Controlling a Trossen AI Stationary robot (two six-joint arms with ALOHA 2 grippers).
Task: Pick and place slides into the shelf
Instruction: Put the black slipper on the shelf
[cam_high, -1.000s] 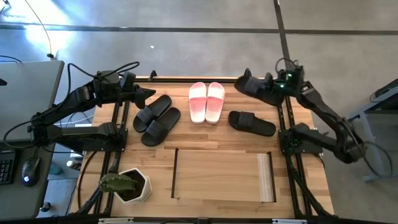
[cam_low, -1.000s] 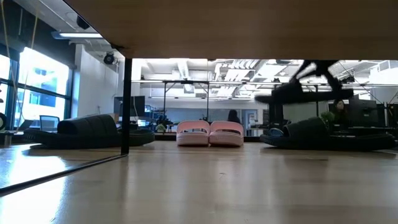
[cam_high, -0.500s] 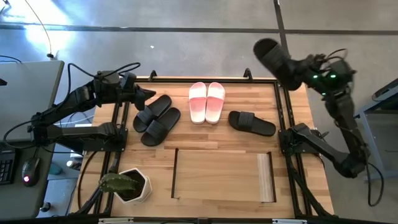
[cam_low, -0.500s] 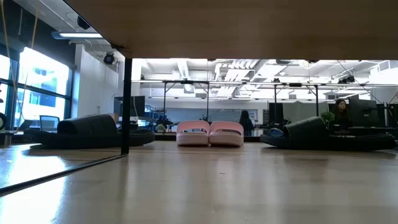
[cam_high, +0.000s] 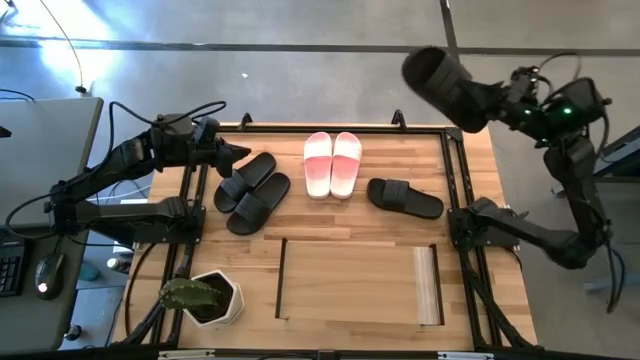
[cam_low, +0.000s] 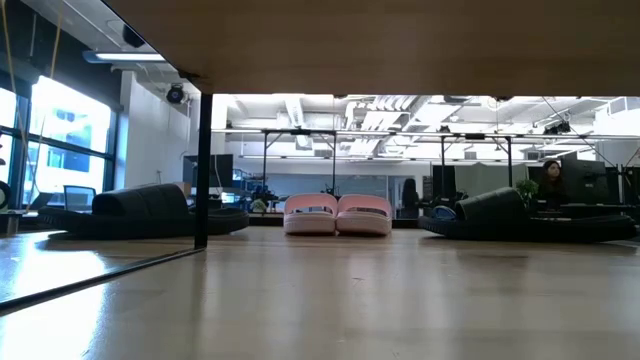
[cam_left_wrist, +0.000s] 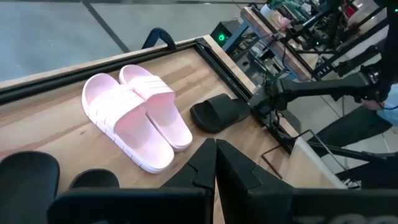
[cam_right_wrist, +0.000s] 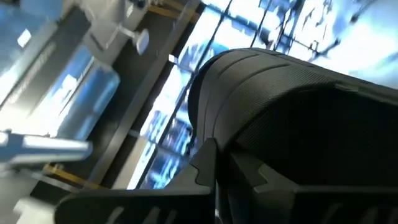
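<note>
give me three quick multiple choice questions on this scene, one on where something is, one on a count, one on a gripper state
1. Where is the pink-and-white pair?
A. on the table between the black slides
B. inside the shelf
C. beside the plant pot

2. How many black slides lie on the table?
A. one
B. three
C. four

3. What is the right gripper doing?
A. waiting open
B. shut on a black slide, raised past the table's far right corner
C. resting shut on the shelf

Answers: 1 A, it sits between the black pair and the single black slide. 2 B, those three. 3 B, the lifted black slide sticks out from it.
</note>
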